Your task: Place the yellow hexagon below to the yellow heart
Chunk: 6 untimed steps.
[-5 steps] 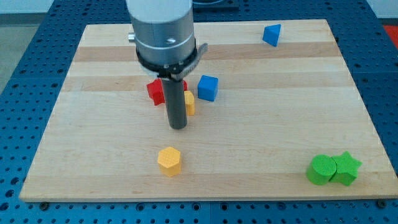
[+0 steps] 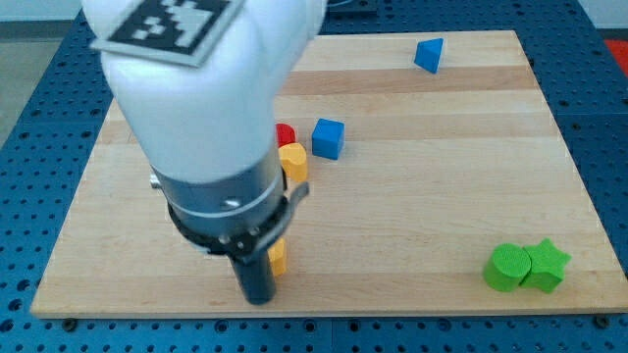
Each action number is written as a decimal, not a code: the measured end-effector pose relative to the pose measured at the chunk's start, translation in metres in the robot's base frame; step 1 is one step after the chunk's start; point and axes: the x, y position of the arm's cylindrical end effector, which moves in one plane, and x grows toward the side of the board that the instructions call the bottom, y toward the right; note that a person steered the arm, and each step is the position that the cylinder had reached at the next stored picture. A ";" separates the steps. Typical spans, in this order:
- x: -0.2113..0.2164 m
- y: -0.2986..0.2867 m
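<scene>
The yellow hexagon block [image 2: 278, 257] lies near the bottom edge of the pale wooden board [image 2: 412, 186], left of centre, and only a narrow sliver of it shows past the arm. The large white and grey arm housing [image 2: 201, 108], with a black-and-white marker on its top, covers most of the view's left half. From it hangs the straight dark rod, and my tip [image 2: 257, 299] rests on the board at the hexagon's lower left, right beside it; whether the two touch cannot be told, since the rod hides that side of the block. The rod has nothing that opens or closes and holds no block.

The yellow heart block [image 2: 293, 162] sits above the hexagon, toward the view's top, well apart from it and partly hidden by the housing. A red block [image 2: 285, 133], its shape hidden, peeks out just above the heart. A blue cube [image 2: 329, 138] stands just to the right of these two. A blue triangular block [image 2: 428, 55] rests near the board's top edge at the view's right. In the lower right corner, a green round block [image 2: 507, 268] and a green star block [image 2: 547, 266] sit side by side, touching.
</scene>
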 end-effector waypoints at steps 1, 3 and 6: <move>-0.052 0.000; -0.022 -0.005; -0.068 -0.004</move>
